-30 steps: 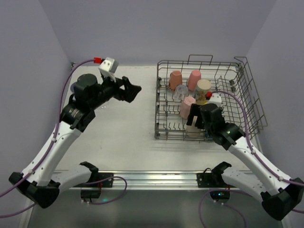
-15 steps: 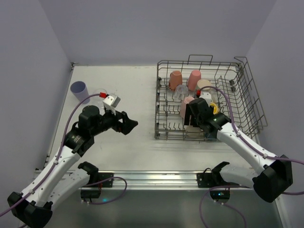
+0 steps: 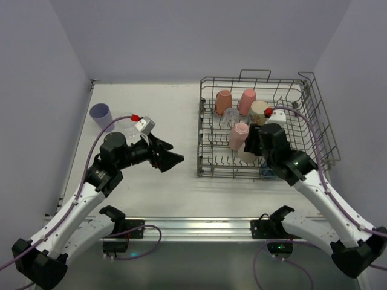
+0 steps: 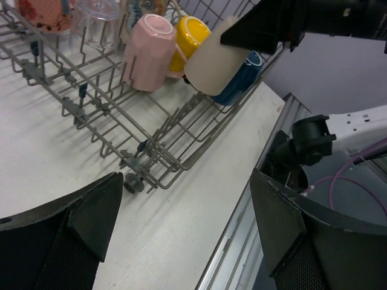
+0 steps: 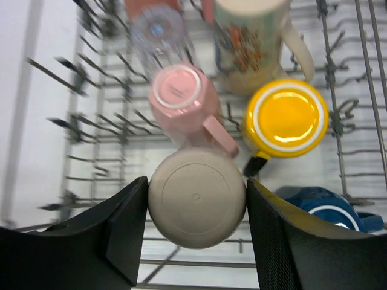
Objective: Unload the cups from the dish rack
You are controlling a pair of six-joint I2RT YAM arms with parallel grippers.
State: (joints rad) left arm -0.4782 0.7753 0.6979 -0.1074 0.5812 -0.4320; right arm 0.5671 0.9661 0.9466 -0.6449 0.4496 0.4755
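Observation:
The grey wire dish rack (image 3: 314, 121) stands at the right of the table. In its front row my right gripper (image 5: 196, 208) is shut on an upturned beige cup (image 5: 196, 198), one finger on each side. Behind that cup stand a pink cup (image 5: 178, 99) and a yellow mug (image 5: 284, 118), and to its right a dark blue cup (image 5: 320, 208). Further back are a cream printed mug (image 5: 251, 42) and a glass tumbler (image 5: 158, 33). A salmon cup (image 3: 223, 101) and another pink cup (image 3: 247, 100) sit in the back row. My left gripper (image 3: 172, 156) hangs open and empty left of the rack.
A lavender cup (image 3: 101, 115) stands on the table at the far left, behind my left arm. The rack's front corner (image 4: 145, 163) lies just ahead of my left gripper. Purple walls close in the left and right sides. A metal rail (image 3: 193, 226) runs along the near edge.
My right gripper has closed on the beige cup. My left arm has moved down and toward the near edge, and the lavender cup is now in plain view.

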